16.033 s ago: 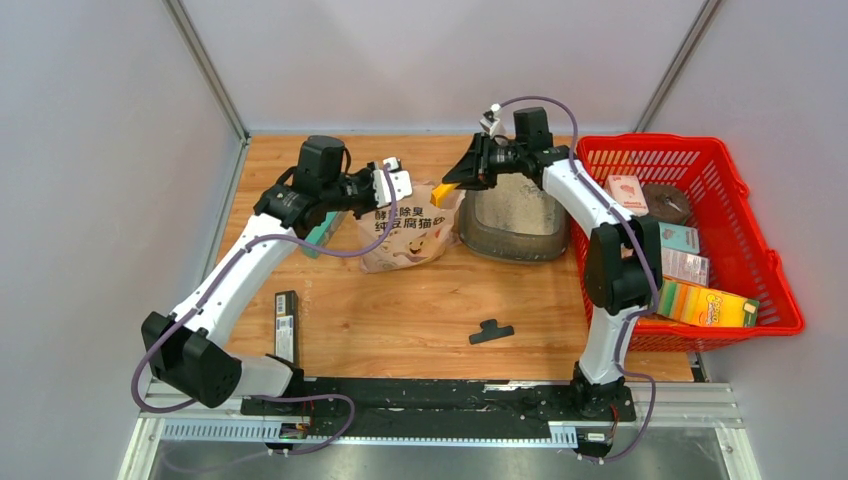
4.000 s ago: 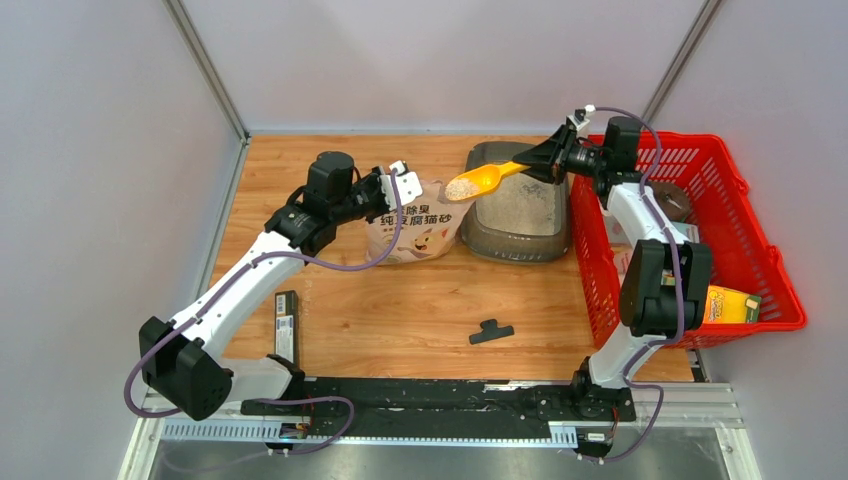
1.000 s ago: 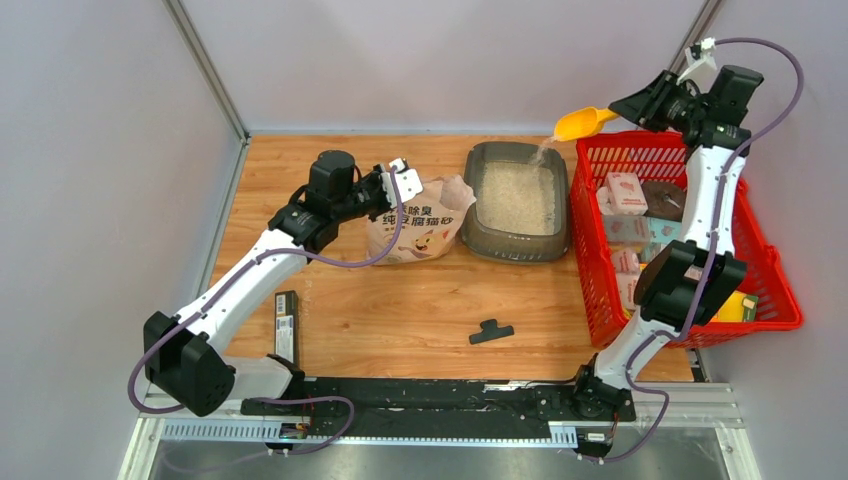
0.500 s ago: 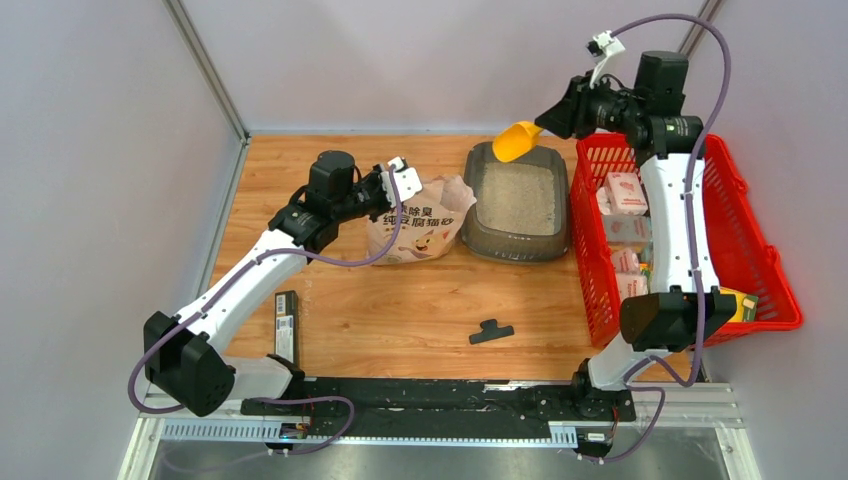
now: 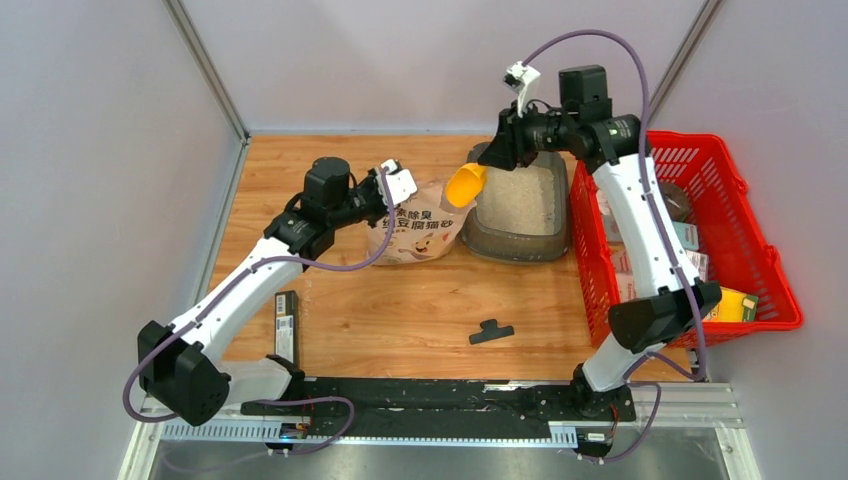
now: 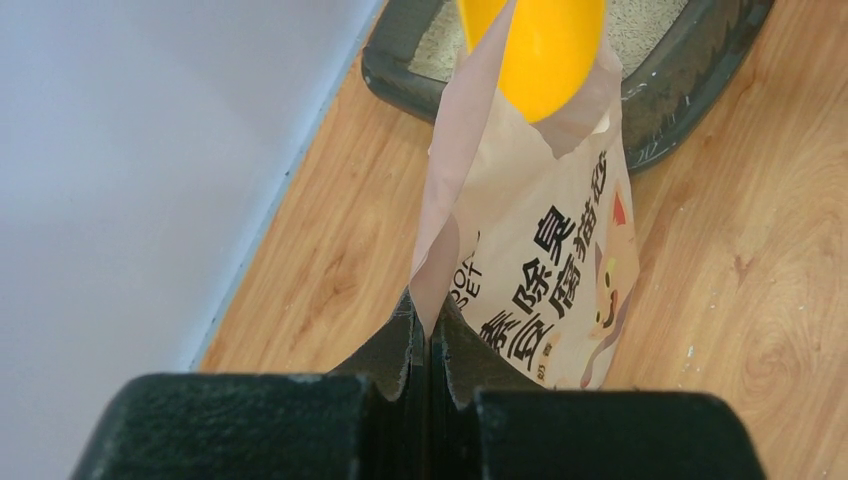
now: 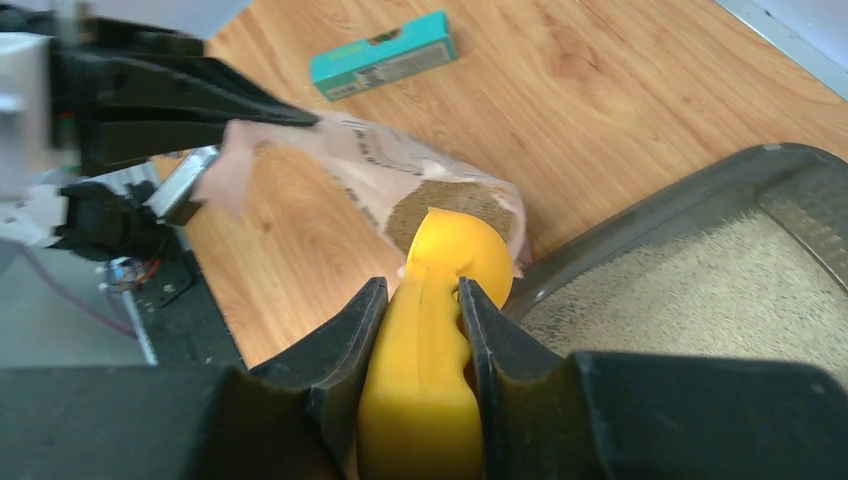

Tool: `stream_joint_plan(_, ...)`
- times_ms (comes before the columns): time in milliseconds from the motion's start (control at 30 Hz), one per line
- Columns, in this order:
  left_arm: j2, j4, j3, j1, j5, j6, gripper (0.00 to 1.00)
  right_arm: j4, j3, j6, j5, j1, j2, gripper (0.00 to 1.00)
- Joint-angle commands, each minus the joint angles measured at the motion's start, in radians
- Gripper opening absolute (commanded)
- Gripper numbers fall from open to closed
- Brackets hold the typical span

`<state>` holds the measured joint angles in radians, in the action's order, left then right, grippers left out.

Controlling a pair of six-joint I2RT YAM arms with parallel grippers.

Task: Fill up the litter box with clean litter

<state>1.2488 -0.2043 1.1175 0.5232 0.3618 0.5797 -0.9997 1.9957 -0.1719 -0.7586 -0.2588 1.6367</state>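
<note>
Right tool [image 5: 493,157] first: clenched on the handle of the yellow scoop [image 5: 465,185], one jaw on each side (plainest from its own wrist [image 7: 420,330]). Left tool [image 5: 395,185]: pinched tight on the top edge of the bag [image 5: 420,228], holding the mouth up and open.

From above only: shows the whole layout, with the litter box [image 5: 520,248] on the far part of the surface [image 5: 400,300], between the bag and the red basket [image 5: 740,200], touching or nearly touching the bag. Long axis running from the arms toward the back wall; open side up; pale litter [image 5: 520,195] spread over its floor.

From the right wrist only: looks into the bag [image 7: 400,170], with tan granules in the mouth and the scoop's [image 7: 450,250] bowl pointing into it; also a teal box [image 7: 380,55] lying beyond, hidden by the left arm from above.

From the left wrist only: shows the bag's [image 6: 540,270] film caught between the closed jaws [image 6: 425,330], the scoop's [image 6: 535,50] rounded underside over the bag's top, and a corner of the litter box [image 6: 680,90] behind.
</note>
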Motion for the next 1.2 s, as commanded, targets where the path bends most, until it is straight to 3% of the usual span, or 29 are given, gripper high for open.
stream_joint_plan(0, -0.089, 0.195, 0.018, 0.008, 0.063, -0.047, 0.0, 0.053, 0.044, 0.003, 0.224, -0.074, 0.074, 0.0)
stream_joint_plan(300, -0.095, 0.261, 0.005, 0.008, 0.022, -0.146, 0.0, 0.151, -0.035, 0.228, 0.461, -0.204, 0.172, 0.0)
stream_joint_plan(867, -0.009, 0.338, 0.093, 0.008, 0.012, -0.132, 0.0, 0.188, -0.109, 0.295, 0.757, -0.298, 0.25, 0.0)
stream_joint_plan(1167, -0.008, 0.364, 0.082, 0.008, 0.014, -0.165, 0.0, 0.194, -0.227, 0.371, 0.687, -0.31, 0.268, 0.0)
